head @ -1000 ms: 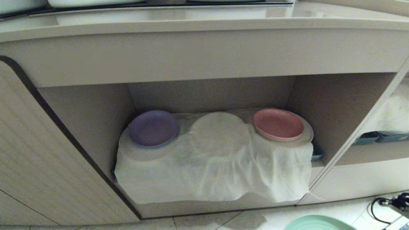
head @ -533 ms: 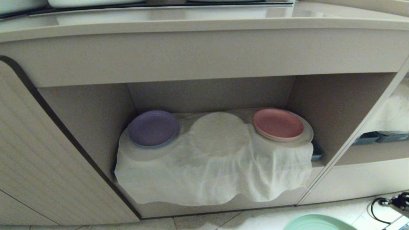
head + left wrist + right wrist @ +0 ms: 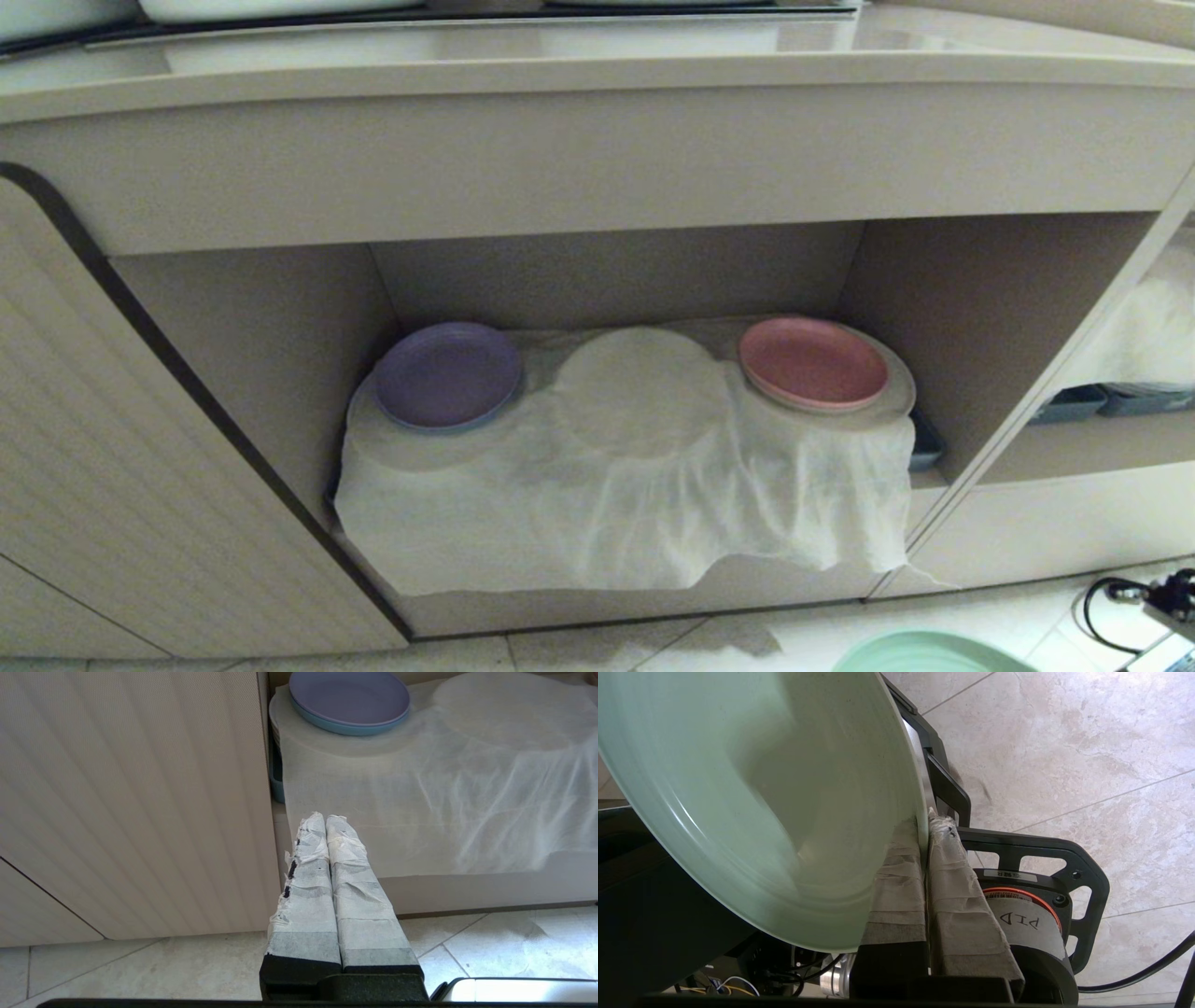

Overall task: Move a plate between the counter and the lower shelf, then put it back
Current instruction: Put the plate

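right gripper [image 3: 924,826] pinches the mint plate [image 3: 752,788] by its rim above the floor; left gripper [image 3: 325,821] fingers pressed together, empty

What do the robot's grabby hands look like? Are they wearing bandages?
Sort of! Each gripper has two long jaws wrapped in crinkly whitish-grey tape, on a black base. The left gripper has frayed tape with black peeking through along one edge. The right gripper looks the same, its tape a bit dirtier at the tips.
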You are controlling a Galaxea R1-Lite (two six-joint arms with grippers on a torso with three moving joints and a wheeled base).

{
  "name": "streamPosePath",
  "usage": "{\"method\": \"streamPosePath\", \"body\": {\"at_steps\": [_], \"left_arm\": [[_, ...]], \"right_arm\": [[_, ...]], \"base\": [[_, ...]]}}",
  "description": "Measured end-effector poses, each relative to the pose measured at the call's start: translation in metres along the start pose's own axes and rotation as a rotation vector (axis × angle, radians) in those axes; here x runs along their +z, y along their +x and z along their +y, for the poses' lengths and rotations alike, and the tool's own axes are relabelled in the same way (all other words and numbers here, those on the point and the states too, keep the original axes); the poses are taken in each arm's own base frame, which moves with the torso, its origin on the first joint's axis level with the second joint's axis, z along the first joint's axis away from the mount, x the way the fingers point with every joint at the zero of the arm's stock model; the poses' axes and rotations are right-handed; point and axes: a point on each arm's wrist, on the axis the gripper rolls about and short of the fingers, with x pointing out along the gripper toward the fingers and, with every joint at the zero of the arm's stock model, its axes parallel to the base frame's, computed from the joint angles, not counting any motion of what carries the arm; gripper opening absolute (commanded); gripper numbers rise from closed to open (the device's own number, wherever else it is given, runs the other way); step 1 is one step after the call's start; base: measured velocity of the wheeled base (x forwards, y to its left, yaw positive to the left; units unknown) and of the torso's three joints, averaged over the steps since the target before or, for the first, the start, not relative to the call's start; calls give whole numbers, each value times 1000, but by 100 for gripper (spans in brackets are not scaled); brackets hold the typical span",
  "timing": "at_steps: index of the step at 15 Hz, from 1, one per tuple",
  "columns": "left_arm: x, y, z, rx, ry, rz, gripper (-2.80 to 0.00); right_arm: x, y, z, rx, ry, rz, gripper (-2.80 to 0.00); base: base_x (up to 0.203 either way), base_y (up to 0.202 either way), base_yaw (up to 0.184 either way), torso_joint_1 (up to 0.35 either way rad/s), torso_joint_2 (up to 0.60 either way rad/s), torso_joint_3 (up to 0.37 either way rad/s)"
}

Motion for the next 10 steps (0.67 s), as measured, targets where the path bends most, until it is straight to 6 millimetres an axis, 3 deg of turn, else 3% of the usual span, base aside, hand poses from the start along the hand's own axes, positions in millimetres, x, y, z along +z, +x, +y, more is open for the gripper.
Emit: {"method": "streamPosePath", "body": {"at_steps": [10], "left_arm": [[0, 0, 0, 0, -1, 0, -280]], "right_arm": [[-3, -3, 0, 4, 0, -14, -280]], "base": [[0, 0, 0, 0, 0, 0]]}}
